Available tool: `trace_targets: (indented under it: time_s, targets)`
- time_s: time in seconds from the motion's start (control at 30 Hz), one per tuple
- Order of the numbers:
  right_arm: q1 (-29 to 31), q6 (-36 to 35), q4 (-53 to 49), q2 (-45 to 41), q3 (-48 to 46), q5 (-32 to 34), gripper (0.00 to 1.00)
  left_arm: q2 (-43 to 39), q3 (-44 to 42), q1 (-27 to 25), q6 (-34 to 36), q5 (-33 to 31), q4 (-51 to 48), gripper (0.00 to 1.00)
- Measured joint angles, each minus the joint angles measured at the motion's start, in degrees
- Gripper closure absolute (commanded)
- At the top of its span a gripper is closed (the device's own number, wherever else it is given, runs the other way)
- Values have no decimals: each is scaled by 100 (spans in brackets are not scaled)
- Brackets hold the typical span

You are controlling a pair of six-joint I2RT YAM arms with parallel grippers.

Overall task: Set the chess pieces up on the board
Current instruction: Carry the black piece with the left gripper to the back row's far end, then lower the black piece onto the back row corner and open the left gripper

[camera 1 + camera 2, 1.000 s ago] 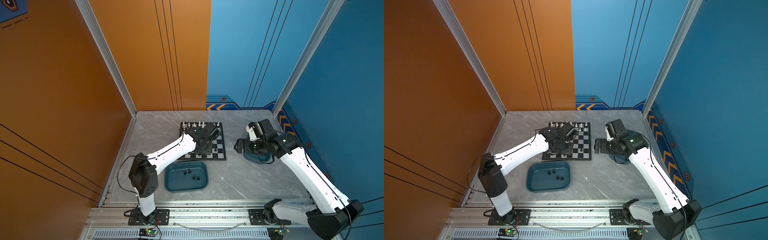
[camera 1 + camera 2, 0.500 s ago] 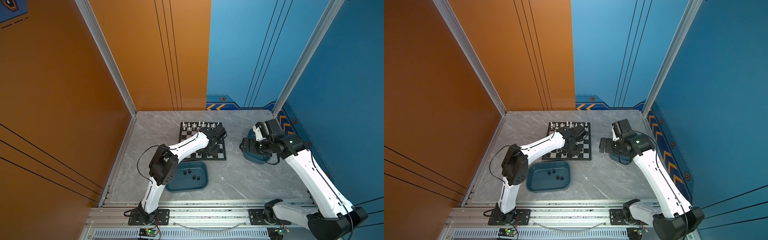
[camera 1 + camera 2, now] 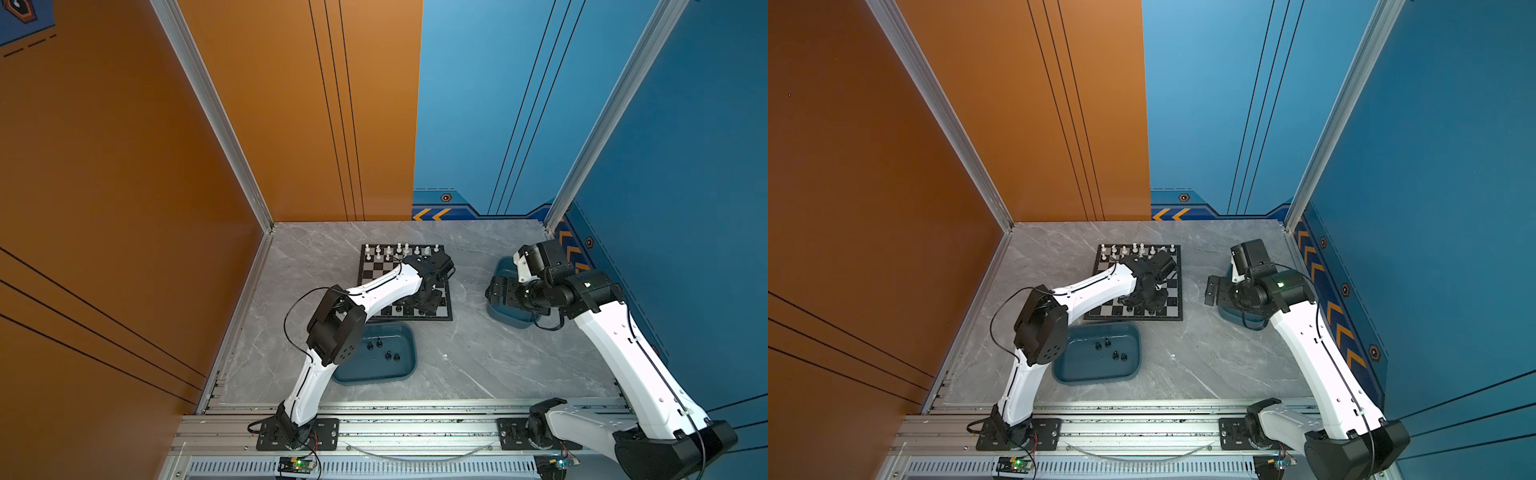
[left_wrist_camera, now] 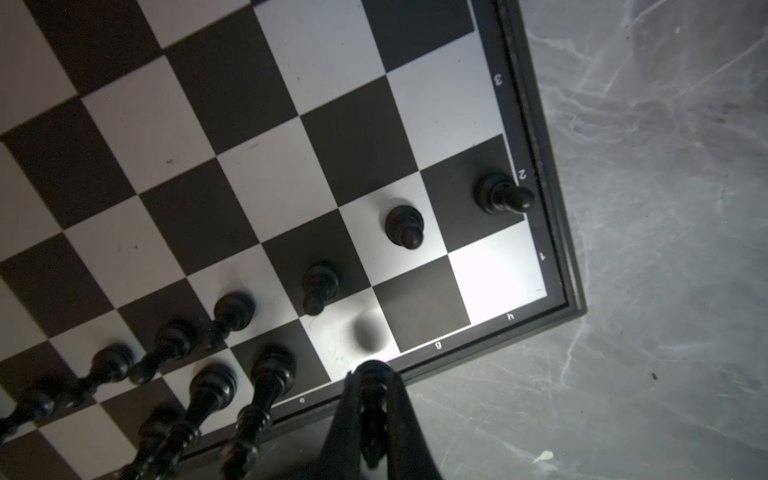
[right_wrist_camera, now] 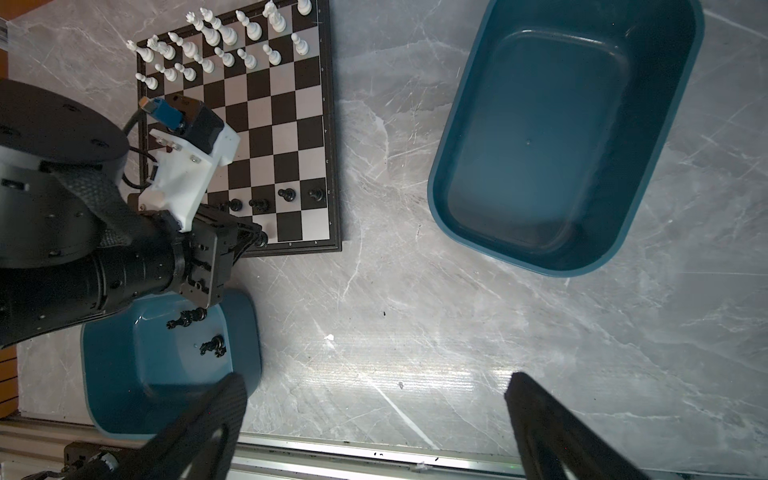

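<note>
**Left tool** (image 4: 372, 376) clamped on a black chess piece (image 4: 372, 419), whose long axis runs parallel to the fingers, base toward the board (image 3: 372, 268). It hangs above the board's near edge, right of centre. White pieces (image 3: 399, 249) stand upright along the two far rows and black pieces (image 4: 403, 226) along the near rows, with more in the near teal tray (image 3: 405, 372). **Right tool** (image 5: 376, 380) gapes wide over the bare grey marble bench (image 3: 478, 365). Orange wall (image 3: 124, 166) at left, blue wall (image 3: 685, 166) at right.

Front teal tray (image 3: 376, 372) and right teal tray (image 3: 505, 268) (partly hidden) sit well apart on marble tabletop (image 3: 478, 361)
</note>
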Motion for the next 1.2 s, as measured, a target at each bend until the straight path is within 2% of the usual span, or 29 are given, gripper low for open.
trace_targets:
  time_s: [0.5, 0.67, 0.87, 1.2]
  targets:
    - [-26, 0, -4, 7, 0, 24, 0, 149, 66, 103, 140, 61, 140, 91]
    - [-52, 0, -39, 17, 2, 39, 0, 160, 66, 107, 146, 79, 149, 86]
    - [-52, 0, -42, 70, 2, 39, 0, 160, 66, 122, 216, 81, 149, 72]
    - [-59, 0, -42, 125, 15, 39, 0, 138, 66, 170, 229, 103, 146, 68]
